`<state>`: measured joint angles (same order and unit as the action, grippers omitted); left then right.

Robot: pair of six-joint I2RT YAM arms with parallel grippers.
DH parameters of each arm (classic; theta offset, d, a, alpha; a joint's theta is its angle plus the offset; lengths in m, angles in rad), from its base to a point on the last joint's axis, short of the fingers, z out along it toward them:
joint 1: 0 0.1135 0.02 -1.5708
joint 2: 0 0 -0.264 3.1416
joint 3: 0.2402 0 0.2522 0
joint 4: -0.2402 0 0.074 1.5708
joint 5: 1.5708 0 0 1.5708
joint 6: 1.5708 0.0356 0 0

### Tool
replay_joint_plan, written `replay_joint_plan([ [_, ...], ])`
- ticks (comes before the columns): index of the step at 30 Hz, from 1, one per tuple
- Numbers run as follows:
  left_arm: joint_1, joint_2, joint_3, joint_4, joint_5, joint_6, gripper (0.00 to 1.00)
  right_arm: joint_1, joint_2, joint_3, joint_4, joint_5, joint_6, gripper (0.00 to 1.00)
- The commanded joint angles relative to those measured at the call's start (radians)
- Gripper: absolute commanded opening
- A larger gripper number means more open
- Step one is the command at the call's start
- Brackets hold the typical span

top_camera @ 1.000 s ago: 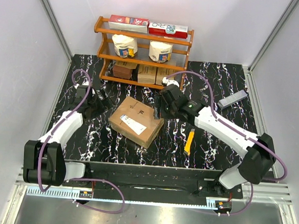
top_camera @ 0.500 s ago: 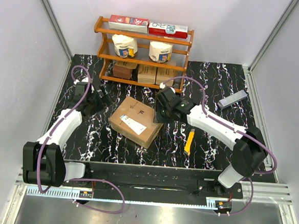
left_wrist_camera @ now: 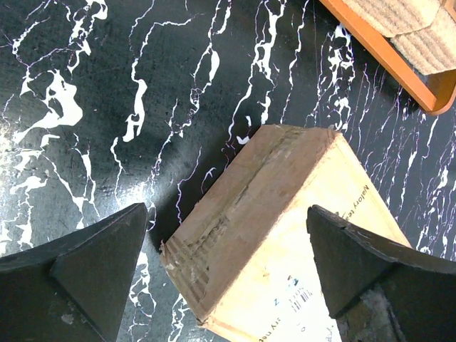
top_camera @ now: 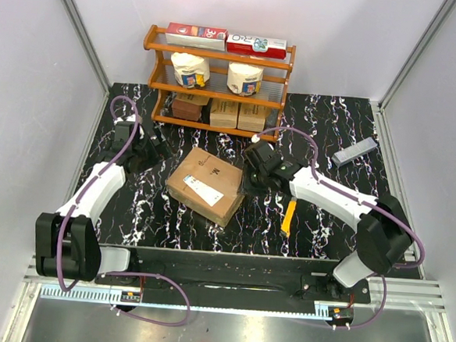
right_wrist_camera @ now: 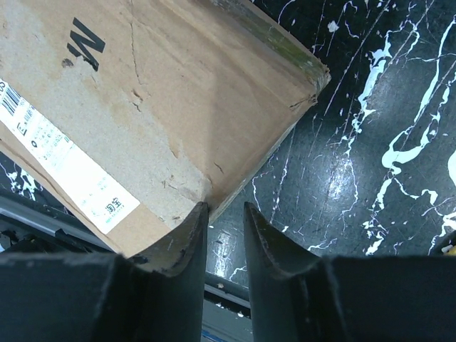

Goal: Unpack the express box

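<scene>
The express box (top_camera: 208,184), a brown carton with a white label, lies flat in the middle of the black marble table. My left gripper (top_camera: 153,147) hovers off its far-left corner. In the left wrist view that gripper (left_wrist_camera: 226,212) stands wide open, and the box's worn corner (left_wrist_camera: 214,256) lies below and between the fingers, untouched. My right gripper (top_camera: 248,180) is at the box's right edge. In the right wrist view its jaws (right_wrist_camera: 224,206) are only a narrow gap apart. One fingertip (right_wrist_camera: 199,210) rests at the edge of the box (right_wrist_camera: 142,107), the other is over bare table, and nothing is clamped.
A wooden rack (top_camera: 216,80) at the back holds red packets, paper rolls and small brown cartons; its orange rail (left_wrist_camera: 399,64) shows in the left wrist view. A yellow-and-black utility knife (top_camera: 288,216) lies right of the box, and a grey bar (top_camera: 354,151) lies at the far right.
My right gripper has narrowed from wide to a slim gap and settled lower against the box's right edge. The left arm crept slightly farther back, still wide open.
</scene>
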<state>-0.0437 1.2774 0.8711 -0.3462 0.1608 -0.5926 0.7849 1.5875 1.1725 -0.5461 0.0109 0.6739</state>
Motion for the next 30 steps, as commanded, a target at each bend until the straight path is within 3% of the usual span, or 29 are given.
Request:
replay_joint_plan([
  [1, 0.004, 0.002, 0.048, 0.019, 0.040, 0.023, 0.99, -0.022, 0.003, -0.066, -0.090, 0.046, -0.005, 0.30],
  [11, 0.004, 0.026, 0.072, -0.072, -0.059, 0.057, 0.99, -0.052, 0.000, -0.123, -0.137, 0.083, 0.015, 0.24],
  [30, 0.008, 0.106, 0.177, -0.160, -0.026, 0.048, 0.99, -0.062, -0.017, -0.234, -0.141, 0.101, 0.033, 0.22],
])
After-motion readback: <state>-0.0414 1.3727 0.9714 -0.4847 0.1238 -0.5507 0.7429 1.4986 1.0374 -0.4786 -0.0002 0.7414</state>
